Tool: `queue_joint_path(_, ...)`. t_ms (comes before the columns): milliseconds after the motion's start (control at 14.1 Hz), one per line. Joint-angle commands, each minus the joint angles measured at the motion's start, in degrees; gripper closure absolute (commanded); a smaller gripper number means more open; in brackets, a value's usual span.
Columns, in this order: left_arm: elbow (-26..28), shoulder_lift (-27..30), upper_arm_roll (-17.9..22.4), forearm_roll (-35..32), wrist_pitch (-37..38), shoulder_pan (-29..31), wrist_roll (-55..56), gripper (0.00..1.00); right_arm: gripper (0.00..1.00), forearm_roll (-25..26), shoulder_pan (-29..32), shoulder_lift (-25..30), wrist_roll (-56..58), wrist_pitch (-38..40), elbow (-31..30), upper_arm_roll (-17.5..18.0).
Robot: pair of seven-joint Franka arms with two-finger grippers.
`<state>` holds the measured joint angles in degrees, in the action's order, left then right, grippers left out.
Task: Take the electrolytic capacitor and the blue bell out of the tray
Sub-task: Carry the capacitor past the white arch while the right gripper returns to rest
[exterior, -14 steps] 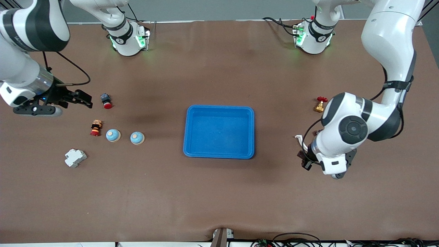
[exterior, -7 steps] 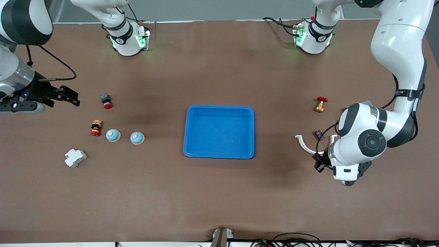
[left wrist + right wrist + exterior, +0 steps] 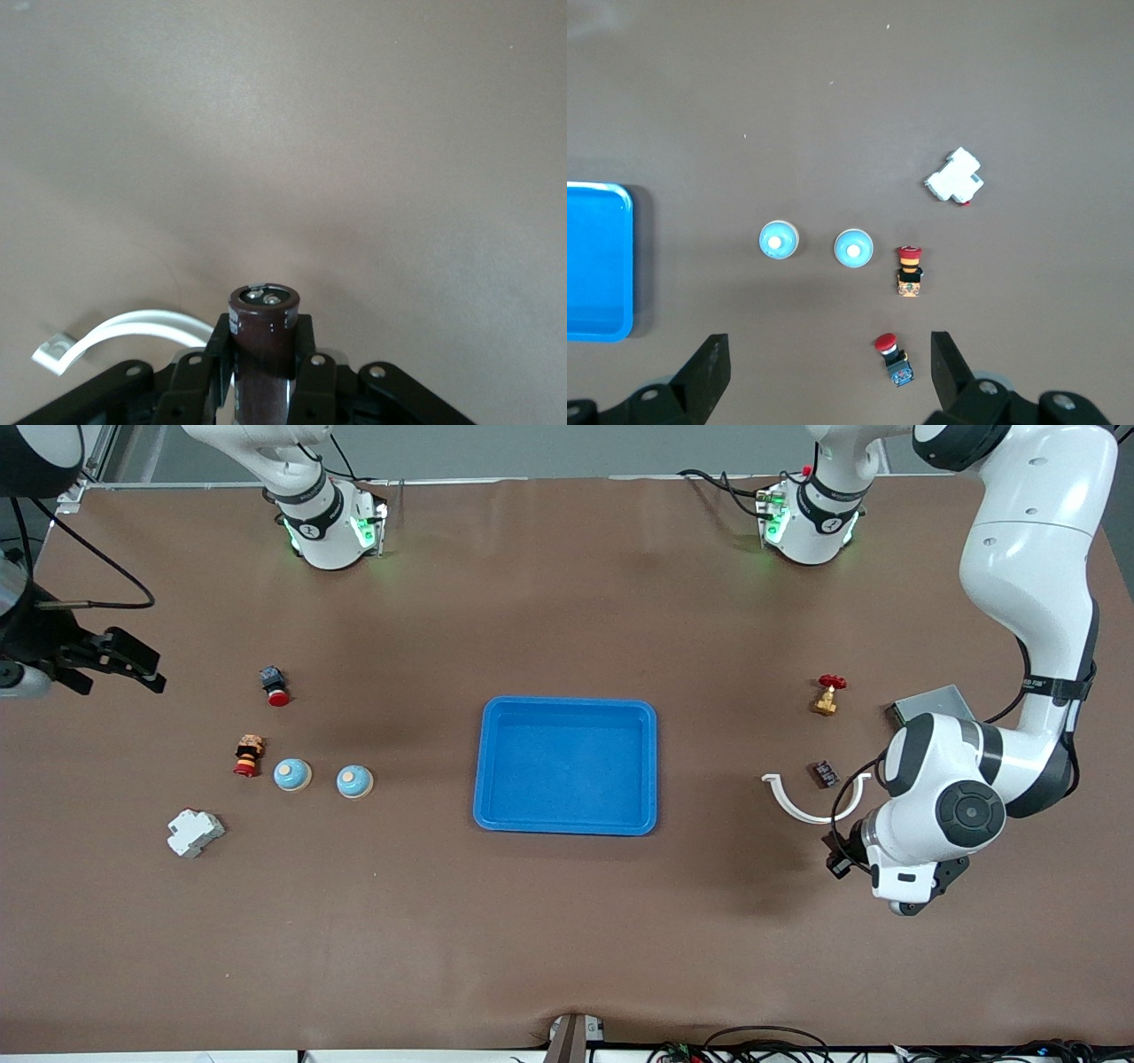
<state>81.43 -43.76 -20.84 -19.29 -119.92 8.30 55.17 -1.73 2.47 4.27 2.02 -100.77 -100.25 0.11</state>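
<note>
In the middle of the brown table (image 3: pixel 567 939) sits the blue tray (image 3: pixel 567 765), empty, biggest thing out here. Toward the left arm's end, the left gripper (image 3: pixel 262 372) is clenched on the capacitor (image 3: pixel 263 332), a dark brown cylinder standing up between the fingers, over bare table just beside the white curved bracket (image 3: pixel 811 802). In the front view that grip is mostly hidden under the arm's own wrist; only the left wrist view shows the capacitor, plus one end of the bracket (image 3: pixel 124 329).

Around it: a grey metal box (image 3: pixel 926 705) partly cut off by the arm, a small dark chip (image 3: pixel 825 772) touching or nearly touching the bracket, and a brass valve with a red handle (image 3: pixel 827 694) farther from the front camera.

At the right arm's end, the right gripper (image 3: pixel 124 662) hangs at the view's edge with its fingers spread wide, holding nothing; the arm itself is largely out of frame. The right wrist view looks straight down on its cluster: two blue bells (image 3: pixel 853 247) (image 3: pixel 779 240) side by side, well apart from the tray's edge (image 3: pixel 620 266). In the front view the bells (image 3: pixel 291 774) (image 3: pixel 354 781) sit between a red-and-yellow push button (image 3: pixel 249 755) and the tray. A white breaker block (image 3: pixel 194 833) lies nearer the front camera, a red-capped button (image 3: pixel 275 685) farther off.
</note>
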Motion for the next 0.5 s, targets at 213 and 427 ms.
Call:
queue_joint_path(213, -0.7, -2.6, 0.3, -1.1, -2.3, -0.3, -0.6, 1.0, 0.0, 2.8, 1.2, -2.5, 0.8, 4.2, 6.3, 0.9)
queue_joint_path(427, -0.6, -3.9, 0.4, -1.3, -4.3, -0.6, 0.0, 1.0, 0.0, 2.9, 1.3, -6.7, 0.7, 9.5, 13.6, 0.9)
